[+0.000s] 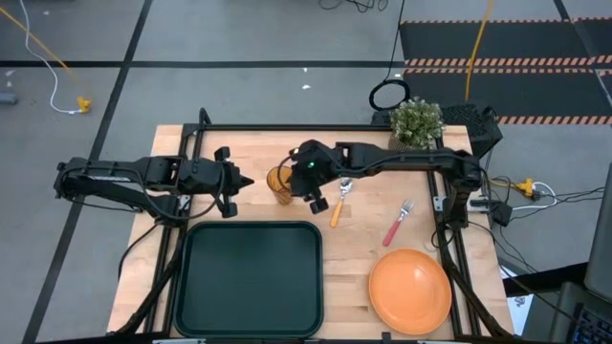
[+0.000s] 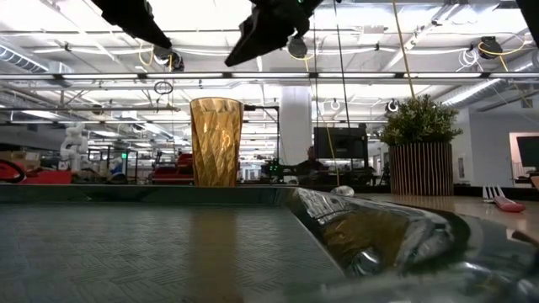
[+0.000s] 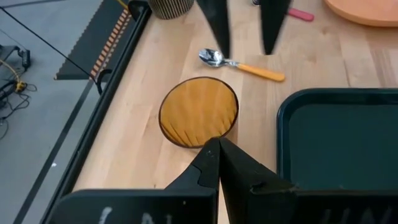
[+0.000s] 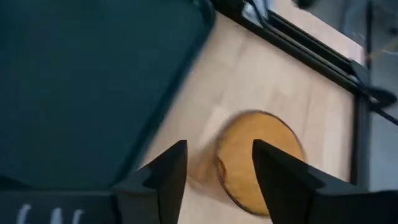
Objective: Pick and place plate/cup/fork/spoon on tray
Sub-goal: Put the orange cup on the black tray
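Note:
The amber cup [image 1: 280,183] stands upright on its base on the wooden table, past the far edge of the dark green tray [image 1: 251,277]; it also shows in the low view [image 2: 216,141]. My right gripper [image 4: 219,149] is open and hovers above the cup [image 4: 258,162], toward its spoon side, touching nothing. My left gripper [image 3: 214,148] is shut and empty, held just left of the cup [image 3: 199,112] and above it. The spoon [image 1: 339,203] and the fork [image 1: 399,223] lie flat to the right of the cup. The orange plate [image 1: 411,290] lies flat at the near right.
A potted plant [image 1: 416,121] stands at the table's far right. A black frame [image 1: 316,127] runs along the table's edges. Bare wood lies between the tray and the plate.

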